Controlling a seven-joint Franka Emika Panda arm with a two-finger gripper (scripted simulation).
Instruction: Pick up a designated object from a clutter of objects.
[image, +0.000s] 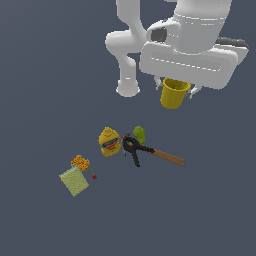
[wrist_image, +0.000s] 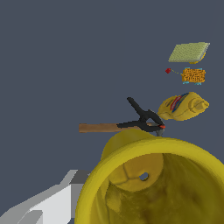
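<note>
While aloft in pincer (image: 176, 93): one yellow cup (image: 174, 93), six items below.

Bare dark floor (image: 45, 75) lies open all around. The only obstacles cluster together: labelled yellow mustard bottle (image: 109, 142), black clamp (image: 132, 148), green fruit (image: 139, 133), wooden-handled tool (image: 168, 157), green sponge (image: 74, 181), orange-patterned packet (image: 80, 162).

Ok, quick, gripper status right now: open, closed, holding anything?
Gripper: closed on the yellow cup, which hangs under the hand, apart from the rest of the clutter.
</note>
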